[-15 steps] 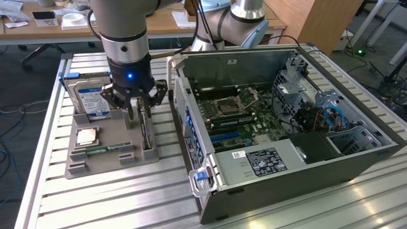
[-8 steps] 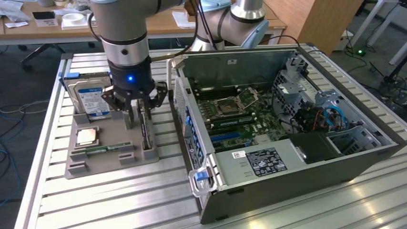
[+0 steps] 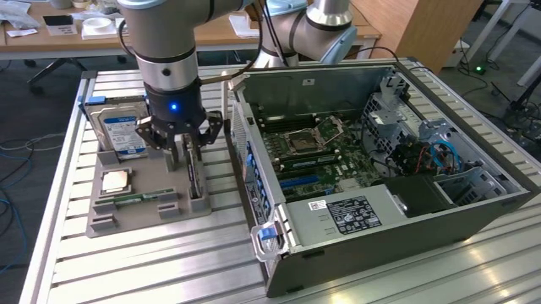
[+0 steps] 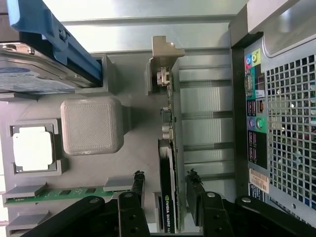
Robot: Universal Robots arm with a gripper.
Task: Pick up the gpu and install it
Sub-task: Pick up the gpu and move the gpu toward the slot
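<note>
The gpu (image 3: 195, 183) stands on its long edge in a slot of the grey holder tray (image 3: 144, 218), next to the open computer case (image 3: 381, 158). In the wrist view the gpu (image 4: 171, 148) is a thin dark card with its silver bracket at the far end. My gripper (image 3: 184, 161) is lowered over the card and is open. The gripper (image 4: 165, 177) straddles it, one black finger on each side (image 4: 138, 183), and a gap shows at the finger on the tray's side. The motherboard (image 3: 313, 152) lies exposed inside the case.
The tray also holds a silver hard drive (image 3: 118, 130) in a blue caddy, a CPU (image 3: 116, 182) and a green RAM stick (image 3: 135, 198). The case's rear port panel (image 4: 256, 123) stands close beside the card. A second arm base (image 3: 305, 31) stands behind the case.
</note>
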